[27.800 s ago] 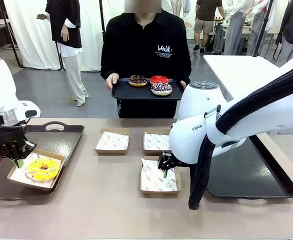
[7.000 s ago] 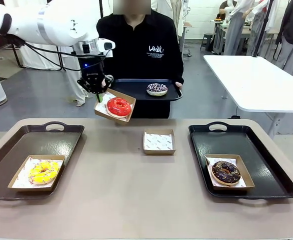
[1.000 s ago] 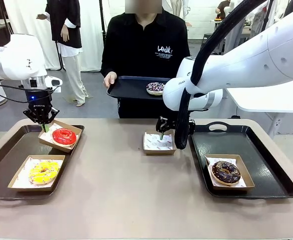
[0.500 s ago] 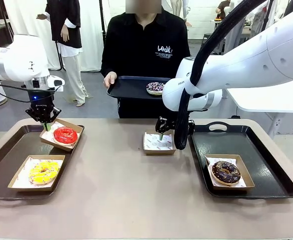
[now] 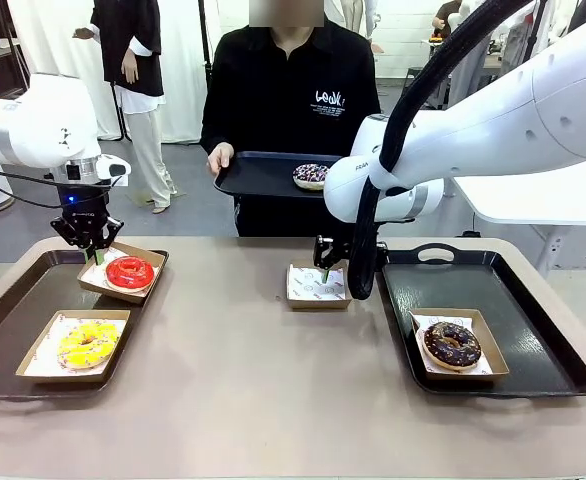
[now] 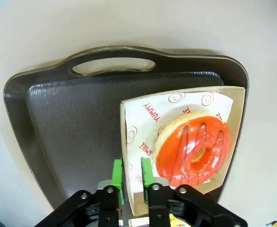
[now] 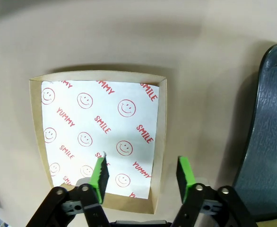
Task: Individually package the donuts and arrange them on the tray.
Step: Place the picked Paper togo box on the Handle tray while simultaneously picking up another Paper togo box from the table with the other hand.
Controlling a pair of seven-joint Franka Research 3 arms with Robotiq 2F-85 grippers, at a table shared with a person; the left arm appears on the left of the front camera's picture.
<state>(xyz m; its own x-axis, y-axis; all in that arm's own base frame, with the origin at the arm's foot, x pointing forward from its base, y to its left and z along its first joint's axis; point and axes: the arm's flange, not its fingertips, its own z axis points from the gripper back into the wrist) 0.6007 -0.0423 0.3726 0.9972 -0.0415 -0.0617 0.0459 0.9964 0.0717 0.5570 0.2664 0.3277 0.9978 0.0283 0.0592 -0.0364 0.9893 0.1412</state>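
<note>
My left gripper [image 5: 95, 252] is shut on the rim of a cardboard box [image 6: 134, 142] that holds the glossy red donut [image 6: 191, 147], over the far right corner of the left tray [image 5: 13, 310]. The yellow donut [image 5: 86, 342] lies boxed nearer on that tray. My right gripper [image 7: 142, 174] is open and straddles the side wall of an empty paper-lined box [image 7: 98, 137] at mid-table. The dark chocolate donut [image 5: 451, 344] sits boxed on the right tray [image 5: 533, 330]. A sprinkled donut [image 5: 311, 175] rests on the black tray [image 5: 258, 178] that the person holds.
The person stands at the table's far edge with their tray raised above it. The right tray's handle [image 5: 435, 252] lies just right of my right gripper. Bare tabletop [image 5: 253, 380] stretches between the two trays toward the near edge.
The left gripper and the red donut's box have shifted only slightly at the left tray's far corner. The right gripper has hardly moved over the empty box.
</note>
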